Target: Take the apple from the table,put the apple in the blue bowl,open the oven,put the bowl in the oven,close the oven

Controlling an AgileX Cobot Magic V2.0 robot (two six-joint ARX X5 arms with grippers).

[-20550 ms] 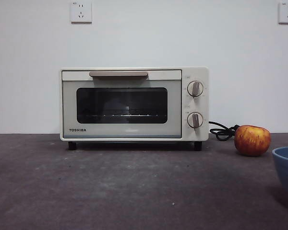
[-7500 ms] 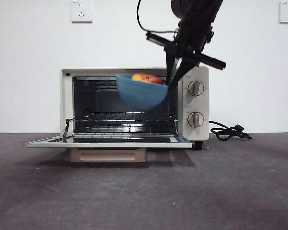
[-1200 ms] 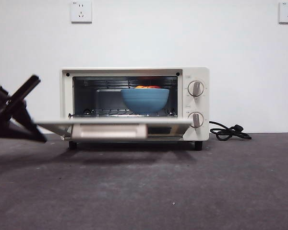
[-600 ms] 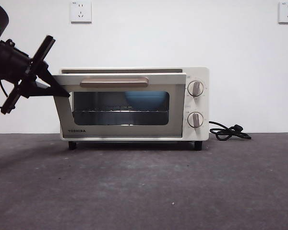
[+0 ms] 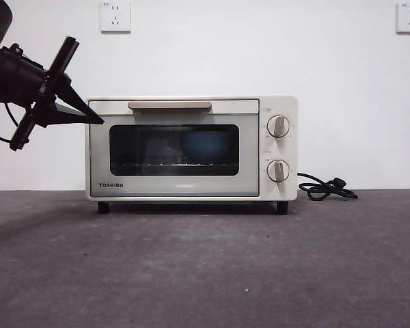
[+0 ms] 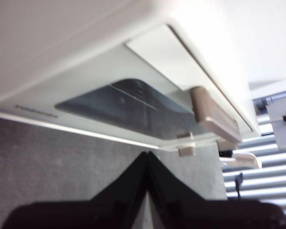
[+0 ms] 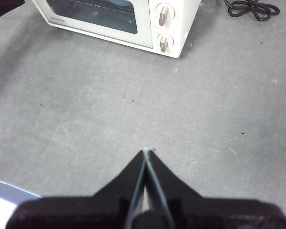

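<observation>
On the table [image 5: 205, 266] the oven [image 5: 191, 148] sits square to the front camera with its door fully up and flush against the body, beige bar handle [image 5: 169, 105] across the top and both knobs [image 5: 278, 126] on the right side. Through the dark glass you can just make out the blue bowl [image 5: 206, 145] on the wire rack inside, a dim blue shape. The apple can't really be picked out through the glass, too dark in there.

The left end effector [image 5: 94, 120] is up at the oven's top left corner, its tip right at the edge of the door, coming in from the left side of the front view. In the left wrist view its two black jaws are pressed together to a point with nothing between them, and the oven door and handle fill the shot close up.

The right end effector [image 7: 147, 151] hangs over bare table well in front of the oven, jaws also pinched together on nothing. The black cord [image 5: 326, 187] lies coiled on the table just right of the oven.
</observation>
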